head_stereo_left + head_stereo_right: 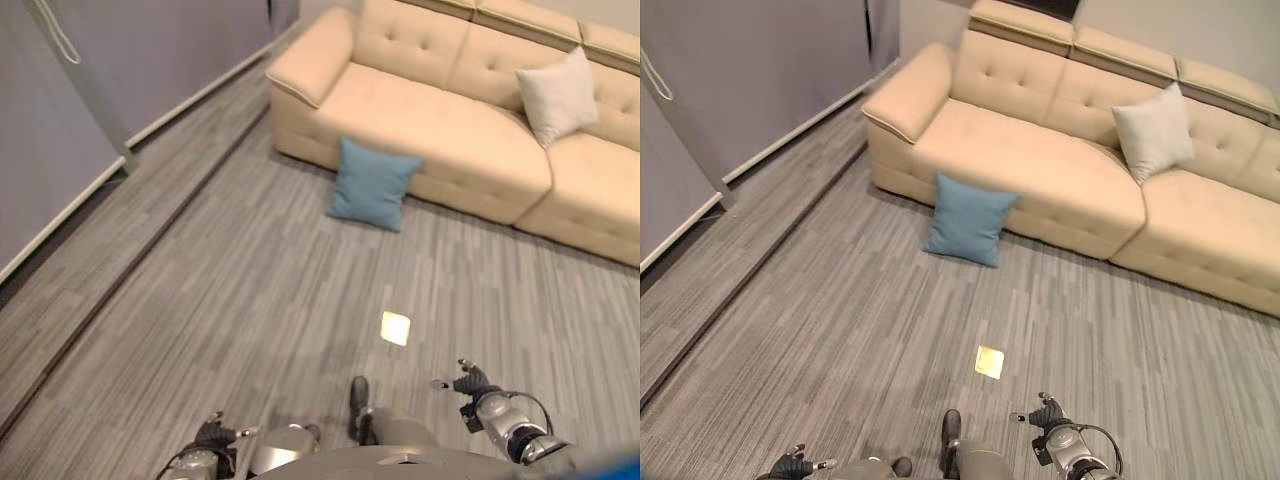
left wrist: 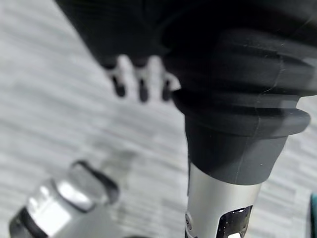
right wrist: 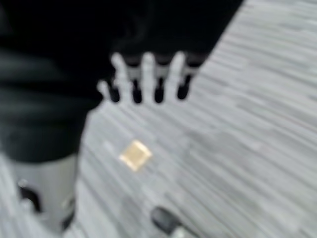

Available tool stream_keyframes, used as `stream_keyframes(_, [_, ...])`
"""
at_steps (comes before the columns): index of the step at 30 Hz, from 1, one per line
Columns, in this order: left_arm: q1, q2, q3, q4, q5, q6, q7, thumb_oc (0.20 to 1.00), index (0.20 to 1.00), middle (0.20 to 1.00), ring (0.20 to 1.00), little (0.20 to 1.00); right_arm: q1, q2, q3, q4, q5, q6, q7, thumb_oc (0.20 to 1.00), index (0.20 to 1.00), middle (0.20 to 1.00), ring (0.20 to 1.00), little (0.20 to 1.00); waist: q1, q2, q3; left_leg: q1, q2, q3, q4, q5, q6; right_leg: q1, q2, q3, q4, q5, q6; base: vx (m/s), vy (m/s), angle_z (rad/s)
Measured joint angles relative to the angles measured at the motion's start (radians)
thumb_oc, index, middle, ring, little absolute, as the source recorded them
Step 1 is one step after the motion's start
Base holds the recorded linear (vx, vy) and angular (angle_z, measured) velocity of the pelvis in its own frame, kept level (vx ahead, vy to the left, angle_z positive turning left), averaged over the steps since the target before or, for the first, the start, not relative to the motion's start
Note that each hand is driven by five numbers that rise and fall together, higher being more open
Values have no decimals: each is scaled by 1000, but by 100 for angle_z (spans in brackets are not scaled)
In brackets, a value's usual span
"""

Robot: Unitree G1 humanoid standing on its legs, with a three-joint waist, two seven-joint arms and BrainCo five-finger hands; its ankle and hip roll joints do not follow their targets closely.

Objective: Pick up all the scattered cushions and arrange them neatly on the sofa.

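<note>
Left eye view: blue cushion (image 1: 372,184) on the floor (image 1: 250,300), propped against the front of the sofa (image 1: 440,120), below its arm-end seat. White cushion (image 1: 558,96) already up on the sofa, leaning on the backrest at the seam between two seats. Small yellow square (image 1: 395,328) on the floor, well out from the sofa, between it and the robot. Left robot hand (image 1: 215,436) and right robot hand (image 1: 470,383) low and far from the sofa, holding nothing.

Right eye view: same layout; blue cushion touching the sofa base, tilted back against it. Seat above it bare, so a good landing place.

Left wrist view: left robot hand fingers (image 2: 141,89) hanging straight and relaxed over bare floor, nothing in them.

Right wrist view: right robot hand fingers (image 3: 148,79) spread straight, empty, yellow square on the floor beyond them.

Step in hand, judged: closing on the blue cushion. Best done by walking right up to the sofa before reaching, stopping square to the cushion, then taking it from both sides or by its top edge with wide fingers, since soft fabric sags and slips from a narrow pinch. Lift clear of the seat front, then set upright against the backrest, beside the white one.

No containers here; sofa serves as the holder, carrying one cushion now.
</note>
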Motion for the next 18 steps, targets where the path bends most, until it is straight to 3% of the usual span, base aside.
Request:
stream_keyframes(2, [17,-8,-7,1,1,3,-1,1000,1000,1000,1000,1000,18,3,-18,-10,9,-4,-3,1000,1000,1000,1000,1000,-10,19,-10,-15,8,-20,113,-56,-67,51,18,-48,-29,-19,-40,172,-72,96])
stream_keyframes(3, [19,-7,-25,-2,2,2,-2,1000,1000,1000,1000,1000,18,2,-16,-7,13,-4,-4,1000,1000,1000,1000,1000,-2,8,-7,-102,-39,52,319,-75,-117,79,16,-60,-62,-5,-60,171,-109,61])
stream_keyframes(4, [9,-5,-30,-5,2,-1,-1,1000,1000,1000,1000,1000,-19,-4,-16,-6,23,-9,-7,1000,1000,1000,1000,1000,9,-10,5,-283,-61,228,593,-64,-134,101,15,-58,-101,-1,-123,141,-91,34])
stream_keyframes(5, [2,-3,-28,-1,1,3,0,1000,1000,1000,1000,1000,-46,-7,-17,-8,29,-11,-9,1000,1000,1000,1000,1000,21,-14,25,-339,-37,306,620,-63,-127,124,18,-59,-123,2,-132,179,-51,0])
stream_keyframes(6, [-2,-2,-30,-3,1,4,0,1000,1000,1000,1000,1000,-55,-9,-17,-10,33,-11,-11,1000,1000,1000,1000,1000,25,-24,40,-370,-14,360,591,-62,-126,140,20,-57,-140,14,-120,165,13,-13])
stream_keyframes(8, [14,-5,-30,-3,1,6,-1,1000,1000,1000,1000,1000,-76,-11,-16,-25,39,-14,-12,1000,1000,1000,1000,1000,28,-14,44,-388,10,358,477,-55,-131,174,38,-49,-158,3,-106,305,70,-20])
stream_keyframes(9, [9,-4,-29,-4,1,7,-2,1000,1000,1000,1000,1000,-86,-11,-15,-41,43,-23,-15,1000,1000,1000,1000,1000,36,-15,58,-390,10,394,299,-23,-132,228,36,-41,-218,-8,-95,268,94,-5])
stream_keyframes(10, [-10,-10,-28,-5,1,5,-3,1000,1000,1000,1000,1000,-93,-15,-15,-27,47,-20,-17,1000,1000,1000,1000,1000,48,-6,66,-393,-2,414,125,42,-133,237,36,-34,-220,-22,-99,262,107,0])
stream_keyframes(11, [-25,-20,-21,-5,2,4,-3,1000,1000,1000,1000,1000,-107,-21,-16,-9,47,-19,-18,1000,1000,1000,1000,1000,49,12,79,-393,-6,414,36,90,-134,252,42,-35,-220,-34,-96,147,73,-14])
stream_keyframes(13, [-39,-26,-9,-3,2,4,-3,1000,1000,1000,1000,1000,-121,-25,-16,-1,47,-18,-21,1000,1000,1000,1000,1000,53,53,99,-422,-11,413,-4,175,-141,298,64,-30,-219,-59,-108,278,161,-21])
stream_keyframes(15, [-26,-21,26,-1,2,4,-3,1000,1000,1000,1000,1000,-109,-22,-15,-1,46,-19,-19,1000,1000,1000,1000,1000,75,62,88,-427,-10,397,44,193,-131,335,73,8,-219,-97,-101,282,152,-59])
stream_keyframes(16, [-4,-19,51,-1,2,5,-3,1000,1000,1000,1000,1000,-81,-15,-17,-2,46,-23,-20,1000,1000,1000,1000,1000,78,51,65,-416,-20,386,91,190,-108,354,66,28,-218,-118,-89,262,185,-73])
stream_keyframes(17, [23,-22,70,-1,2,5,-3,1000,1000,1000,1000,1000,-66,-13,-15,-1,46,-29,-21,1000,1000,1000,1000,1000,72,59,39,-376,-15,376,74,204,-89,365,79,19,-198,-132,-62,258,186,-36])
stream_keyframes(18, [25,-13,66,4,3,12,-4,1000,1000,1000,1000,1000,-51,-5,-14,-4,46,-28,-19,1000,1000,1000,1000,1000,59,42,39,-317,-17,366,26,242,-27,380,71,4,-144,-150,-33,252,220,-15])
